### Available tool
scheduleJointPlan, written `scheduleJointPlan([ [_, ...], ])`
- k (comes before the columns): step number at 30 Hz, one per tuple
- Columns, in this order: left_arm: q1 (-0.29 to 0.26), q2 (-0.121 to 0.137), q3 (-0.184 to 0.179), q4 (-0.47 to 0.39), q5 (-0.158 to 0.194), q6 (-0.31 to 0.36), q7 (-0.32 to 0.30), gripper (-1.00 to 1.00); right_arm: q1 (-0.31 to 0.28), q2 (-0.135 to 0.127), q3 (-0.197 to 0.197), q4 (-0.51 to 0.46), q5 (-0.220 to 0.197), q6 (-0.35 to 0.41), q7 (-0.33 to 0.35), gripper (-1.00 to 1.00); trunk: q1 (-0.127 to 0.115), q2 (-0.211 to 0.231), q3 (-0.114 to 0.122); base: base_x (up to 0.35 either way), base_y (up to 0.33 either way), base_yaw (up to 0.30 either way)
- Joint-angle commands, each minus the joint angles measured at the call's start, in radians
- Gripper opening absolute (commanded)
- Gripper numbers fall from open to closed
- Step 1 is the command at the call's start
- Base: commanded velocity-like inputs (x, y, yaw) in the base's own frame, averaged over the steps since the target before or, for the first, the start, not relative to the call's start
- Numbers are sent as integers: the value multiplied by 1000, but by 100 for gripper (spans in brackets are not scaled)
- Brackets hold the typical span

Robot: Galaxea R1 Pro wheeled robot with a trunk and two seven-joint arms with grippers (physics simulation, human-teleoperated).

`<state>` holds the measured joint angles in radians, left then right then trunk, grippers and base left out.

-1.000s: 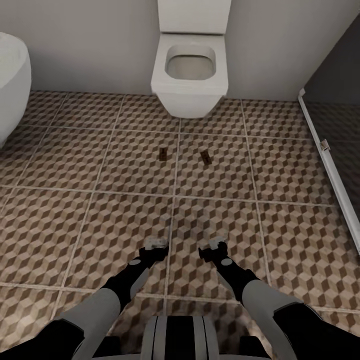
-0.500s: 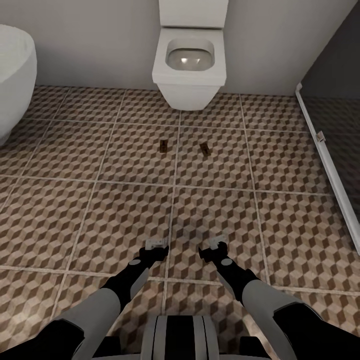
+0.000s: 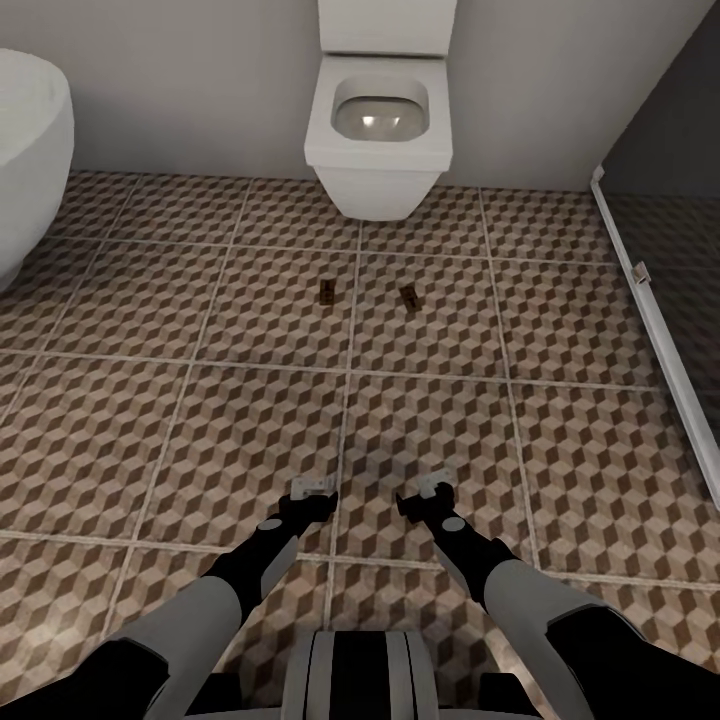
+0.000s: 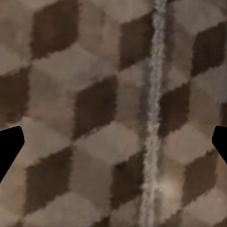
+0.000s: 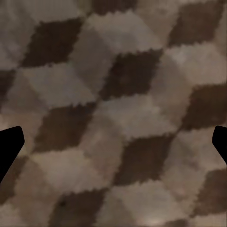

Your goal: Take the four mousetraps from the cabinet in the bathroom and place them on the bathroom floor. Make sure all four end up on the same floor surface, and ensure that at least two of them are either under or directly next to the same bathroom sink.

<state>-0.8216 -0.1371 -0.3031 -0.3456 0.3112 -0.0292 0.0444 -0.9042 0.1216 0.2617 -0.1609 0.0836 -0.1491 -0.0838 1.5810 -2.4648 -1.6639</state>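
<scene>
bathroom floor, tiled in a brown, beige and white cube pattern with pale grout lines, is seen from the head camera; two mousetraps are laid flat on it in front of a white square toilet, the left mousetrap and the right mousetrap set near each other on neighbouring tiles, apart from the toilet's base; a white sink is cut off at the left edge, and a dark panel with a pale frame is seen along the right; both arms are held low over the tiles nearer the robot, well apart from the traps; the left gripper and the right gripper are pointed down at the floor, nothing being carried in either.

left wrist view: cube-patterned tile is crossed by one pale grout line; the black fingertips are shown at opposite edges, spread wide, nothing between them.

right wrist view: plain patterned tile is looked down on; the black fingertips are likewise set at opposite edges, parted wide and holding nothing.
</scene>
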Motion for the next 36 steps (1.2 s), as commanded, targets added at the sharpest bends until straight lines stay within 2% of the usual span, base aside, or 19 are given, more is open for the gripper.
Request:
scheduleJointPlan([
  [1,-1,1,-8,0,9,-3,5,100,-1,0,2,1,9,-4,-6,100,0,0,0,0,0,0],
  [12,-1,1,-8,0,9,-2,5,100,0,0,2,1,9,-11,-6,100,0,0,0,0,0,0],
  [23,-1,1,-8,0,9,-1,5,100,0,0,3,1,10,-17,-5,100,-42,77,34,0,0,0],
  [36,-1,2,-8,0,9,0,5,100,20,-2,4,1,10,-95,-4,100,-92,168,75,0,0,0],
])
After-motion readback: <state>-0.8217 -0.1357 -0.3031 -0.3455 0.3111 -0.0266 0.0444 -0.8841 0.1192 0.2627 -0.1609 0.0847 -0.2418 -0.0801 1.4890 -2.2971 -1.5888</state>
